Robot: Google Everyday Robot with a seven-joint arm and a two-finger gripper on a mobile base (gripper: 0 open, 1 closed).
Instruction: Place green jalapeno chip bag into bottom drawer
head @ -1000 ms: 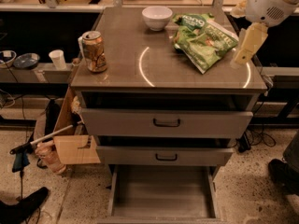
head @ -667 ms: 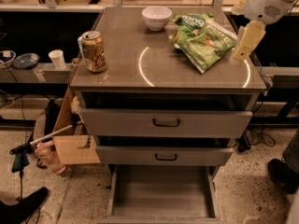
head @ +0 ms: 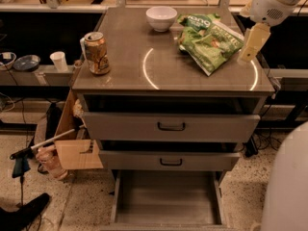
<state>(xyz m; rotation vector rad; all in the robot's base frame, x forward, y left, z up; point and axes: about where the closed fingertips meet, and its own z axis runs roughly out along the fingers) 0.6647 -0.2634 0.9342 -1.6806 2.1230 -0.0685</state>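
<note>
The green jalapeno chip bag point(head: 211, 46) lies flat on the right part of the cabinet top, pale speckled print up. A smaller brighter-green bag point(head: 198, 20) with white lettering sits partly under its far edge. My gripper point(head: 252, 44) hangs from the white arm at the top right, just right of the jalapeno bag and a little above the cabinet top, holding nothing that I can see. The bottom drawer point(head: 166, 198) is pulled out and open, a plain grey tray below the two handled drawers.
A white bowl point(head: 161, 17) stands at the back of the cabinet top point(head: 144, 76). A drink can point(head: 96, 53) stands at the left edge. The top drawer point(head: 171, 126) and middle drawer point(head: 169, 160) stick out slightly. A cardboard box point(head: 72, 143) and a tool point(head: 29, 153) lie at the left. A white body point(head: 288, 186) is at the bottom right.
The camera view has not shifted, so the cabinet sits where it did. My gripper stays beside the jalapeno bag, and the bags have not moved.
</note>
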